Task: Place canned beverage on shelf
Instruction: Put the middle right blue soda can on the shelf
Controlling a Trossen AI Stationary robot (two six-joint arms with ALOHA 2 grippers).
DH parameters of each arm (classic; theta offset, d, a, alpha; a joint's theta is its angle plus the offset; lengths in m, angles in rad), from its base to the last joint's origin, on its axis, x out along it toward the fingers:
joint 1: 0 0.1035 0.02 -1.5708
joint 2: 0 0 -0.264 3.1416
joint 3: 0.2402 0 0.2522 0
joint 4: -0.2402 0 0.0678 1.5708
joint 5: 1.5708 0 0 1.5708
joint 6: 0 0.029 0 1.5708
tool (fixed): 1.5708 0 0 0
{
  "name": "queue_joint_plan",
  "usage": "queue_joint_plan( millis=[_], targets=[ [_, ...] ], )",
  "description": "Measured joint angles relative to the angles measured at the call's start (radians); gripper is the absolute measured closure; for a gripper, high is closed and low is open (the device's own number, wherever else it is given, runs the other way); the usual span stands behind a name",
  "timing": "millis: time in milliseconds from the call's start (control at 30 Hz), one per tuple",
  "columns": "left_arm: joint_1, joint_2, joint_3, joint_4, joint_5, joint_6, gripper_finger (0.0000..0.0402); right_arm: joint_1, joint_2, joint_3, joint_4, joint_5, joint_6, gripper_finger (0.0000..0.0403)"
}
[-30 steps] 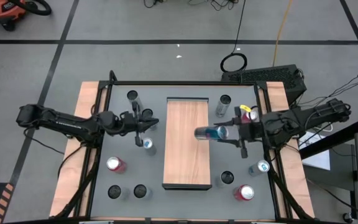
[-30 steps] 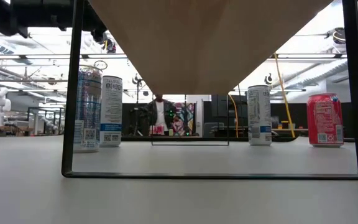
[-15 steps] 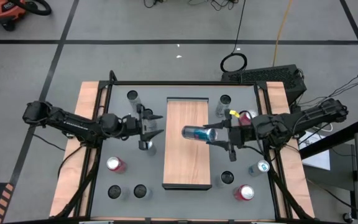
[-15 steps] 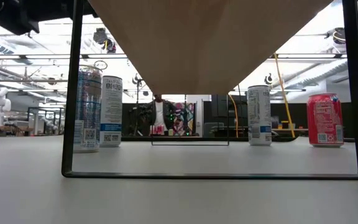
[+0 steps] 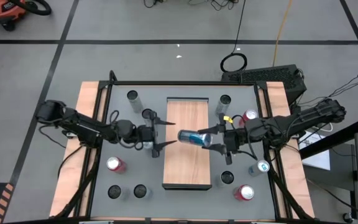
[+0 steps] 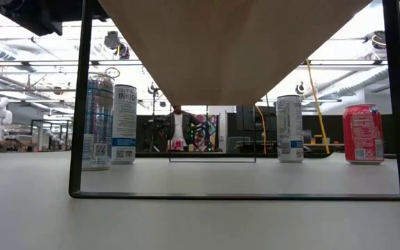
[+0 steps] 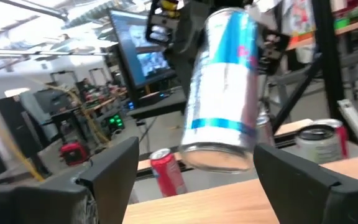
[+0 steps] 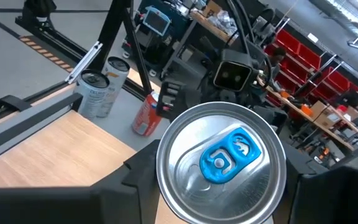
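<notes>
A blue-and-silver canned beverage (image 5: 193, 137) lies level in the air over the light-brown wood-grain shelf (image 5: 188, 165), with my right gripper (image 5: 214, 138) shut on it. The right wrist view looks at its top and blue tab (image 8: 224, 159). My left gripper (image 5: 166, 137) comes from the table's left and stands open at the shelf's left rim. Its two fingers are spread just short of the can's bottom end (image 7: 219, 155) and touch nothing. In the low view the shelf's underside (image 6: 235, 48), its dark frame and standing cans show. My right gripper pinches the can near its top end (image 8: 166, 168) between its two fingers, one on each side of the wall. The fingers come level from the table's right and lie along the can. The can is clear of the shelf, lying on its side, bottom toward the left arm.
Around the shelf, cans stand on the grey tabletop: red ones (image 5: 115, 164) (image 5: 245, 193) (image 5: 249, 116), silver ones (image 5: 133, 96) (image 5: 224, 101) (image 5: 261, 167), dark-topped ones (image 5: 140, 191) (image 5: 227, 178). The shelf's near half is bare wood.
My left gripper has gone toward the table's right, up to the shelf's left rim, and has opened. My right gripper has carried the can toward the table's left, farther over the shelf, rolling a little; the can stays level and clear.
</notes>
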Motion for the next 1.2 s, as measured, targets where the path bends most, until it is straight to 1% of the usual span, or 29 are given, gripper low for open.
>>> queue_joint_plan(
  millis=[67,267,433,633,800,967,1200],
  targets=[
    [0.000,0.008,0.002,-0.001,-0.020,0.001,0.0083,0.000,0.000,0.000,0.003,-0.001,-0.008,0.0232],
    [0.000,0.009,0.003,-0.009,-0.022,-0.002,0.0083,0.000,0.000,0.000,0.007,-0.002,-0.029,0.0232],
    [0.000,0.009,0.003,-0.027,0.029,-0.007,0.0083,0.000,0.000,0.000,0.019,-0.002,-0.038,0.0232],
    [0.000,0.009,0.003,-0.026,0.033,-0.008,0.0083,0.000,0.011,0.000,0.046,-0.002,-0.057,0.0232],
    [0.000,0.009,0.003,-0.022,0.056,-0.008,0.0083,0.000,0.052,0.000,0.092,-0.002,-0.097,0.0231],
    [-0.002,0.009,0.003,-0.024,0.057,-0.009,0.0084,0.000,0.085,0.000,0.138,-0.002,-0.132,0.0231],
    [-0.002,0.009,0.003,-0.031,0.057,-0.006,0.0084,-0.008,0.092,0.000,0.147,-0.002,-0.128,0.0231]
  ],
)
